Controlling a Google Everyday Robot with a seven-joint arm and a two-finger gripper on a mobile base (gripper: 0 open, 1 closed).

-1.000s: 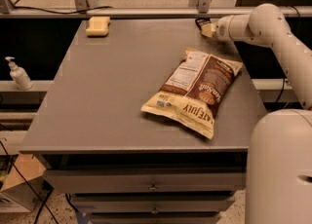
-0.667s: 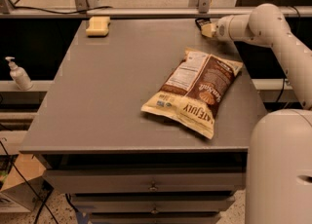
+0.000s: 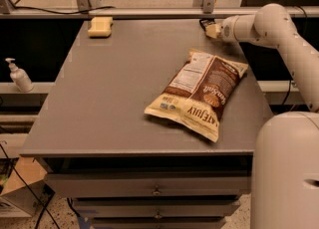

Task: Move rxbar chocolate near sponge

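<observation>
Pincer [image 3: 209, 28] at counter [image 3: 109, 88] far-right edge, by rxbar chocolate [image 3: 204, 22].
Grip state: can't tell. Sponge [image 3: 100, 26] far-left corner; chip bag [image 3: 199, 92] mid-counter.

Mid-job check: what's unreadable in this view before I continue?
rxbar chocolate: camera view, only a dark sliver shows at the table's far right corner; the gripper there covers the rest, so contact is unclear.
The arm: camera view, cut off by the right edge.
Surface beneath the chip bag: camera view, hidden by the bag.
</observation>
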